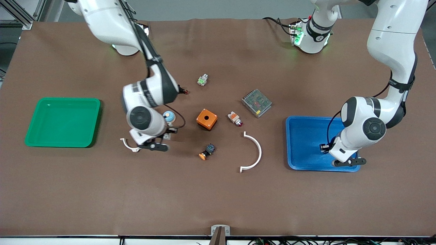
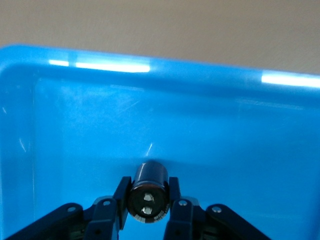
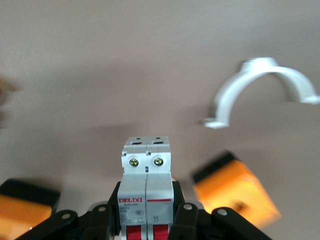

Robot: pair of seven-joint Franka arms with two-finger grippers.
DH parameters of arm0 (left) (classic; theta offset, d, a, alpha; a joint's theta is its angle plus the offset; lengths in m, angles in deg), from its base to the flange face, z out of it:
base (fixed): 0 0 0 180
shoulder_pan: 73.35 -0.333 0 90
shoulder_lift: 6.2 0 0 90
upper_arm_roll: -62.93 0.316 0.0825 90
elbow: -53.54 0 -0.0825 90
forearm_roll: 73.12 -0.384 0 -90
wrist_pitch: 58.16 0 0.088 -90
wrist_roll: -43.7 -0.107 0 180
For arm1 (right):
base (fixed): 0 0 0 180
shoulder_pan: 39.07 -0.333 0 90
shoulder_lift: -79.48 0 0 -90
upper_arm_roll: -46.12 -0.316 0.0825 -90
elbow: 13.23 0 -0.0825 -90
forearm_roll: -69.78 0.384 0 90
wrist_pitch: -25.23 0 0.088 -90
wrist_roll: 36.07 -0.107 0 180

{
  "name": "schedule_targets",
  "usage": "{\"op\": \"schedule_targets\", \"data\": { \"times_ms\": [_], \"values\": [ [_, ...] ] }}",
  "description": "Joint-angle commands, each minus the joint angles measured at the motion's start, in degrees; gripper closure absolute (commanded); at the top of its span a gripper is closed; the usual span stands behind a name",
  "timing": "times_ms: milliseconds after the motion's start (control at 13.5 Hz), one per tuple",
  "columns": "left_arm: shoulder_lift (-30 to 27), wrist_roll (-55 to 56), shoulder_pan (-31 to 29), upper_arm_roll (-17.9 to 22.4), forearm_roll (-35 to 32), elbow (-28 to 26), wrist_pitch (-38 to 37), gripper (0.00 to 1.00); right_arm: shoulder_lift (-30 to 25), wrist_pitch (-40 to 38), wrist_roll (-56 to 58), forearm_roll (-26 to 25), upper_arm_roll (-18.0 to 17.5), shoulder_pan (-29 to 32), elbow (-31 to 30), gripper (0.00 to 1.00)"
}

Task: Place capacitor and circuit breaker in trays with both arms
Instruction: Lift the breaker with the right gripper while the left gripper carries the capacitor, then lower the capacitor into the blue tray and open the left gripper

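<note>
My left gripper (image 1: pixel 350 162) is low inside the blue tray (image 1: pixel 306 143), near its middle. It is shut on the capacitor (image 2: pixel 149 192), a small black cylinder held between the two fingers (image 2: pixel 122 192) over the tray floor (image 2: pixel 225 150). My right gripper (image 1: pixel 153 147) hangs over the table between the green tray (image 1: pixel 68 99) and the orange box (image 1: pixel 206 119). It is shut on the circuit breaker (image 3: pixel 146 195), a white-grey block with red toggles. In the front view the right hand hides the breaker.
A small white clamp (image 1: pixel 129 144) lies partly under the right hand, with a blue-topped round part (image 1: pixel 169 117) beside it. Mid-table lie an orange-capped push button (image 1: pixel 207 152), a large white half-ring clamp (image 1: pixel 253 153), a white-and-orange part (image 1: pixel 235 118), a mesh-covered box (image 1: pixel 257 102) and a small green-white part (image 1: pixel 202 80).
</note>
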Motion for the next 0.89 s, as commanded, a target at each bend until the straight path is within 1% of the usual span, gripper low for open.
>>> {"op": "schedule_targets", "data": {
  "times_ms": [0,74,148,222,370,519,593,667,815],
  "values": [
    [-2.85,-0.38,-0.24,-0.87,-0.85,-3.39,1.40,0.53,-6.58,-11.08,8.35,-0.71,-0.10,9.90,2.96,0.84],
    [-2.94,0.14,-0.16,-0.87,-0.85,-3.21,1.40,0.16,-8.08,-13.29,12.82,-1.93,0.34,13.06,3.05,0.84],
    [-3.81,-0.11,-0.24,-0.87,-0.85,-3.12,1.05,0.00,-9.14,-14.53,16.52,-3.77,1.04,16.14,2.45,0.84],
    [-5.47,0.58,-0.24,-0.87,-0.76,-2.77,1.05,0.00,-9.67,-15.33,19.87,-5.27,1.14,19.57,1.74,0.84],
    [-10.47,-0.20,-0.42,-0.87,-0.76,-2.60,0.44,0.00,-9.68,-15.60,27.07,-6.07,1.14,26.42,0.16,0.84],
    [-15.92,-0.38,-0.51,-0.87,-0.76,-1.19,-2.97,0.00,-9.15,-13.67,34.72,-8.26,1.14,32.05,-0.72,0.84],
    [-18.82,-0.47,-0.51,-0.87,-0.76,0.29,-5.78,0.00,-9.06,-12.62,36.67,-8.97,1.14,33.73,-1.16,0.84],
    [-21.80,-0.47,-0.25,-0.95,-0.67,1.44,-10.16,0.00,-9.06,-11.04,38.34,-10.02,1.14,35.23,-1.86,0.84],
    [-26.64,-0.82,-0.07,-1.13,-0.23,4.25,-18.95,0.00,-9.06,-6.13,41.77,-12.31,1.14,37.78,-5.01,0.84]
  ]
}}
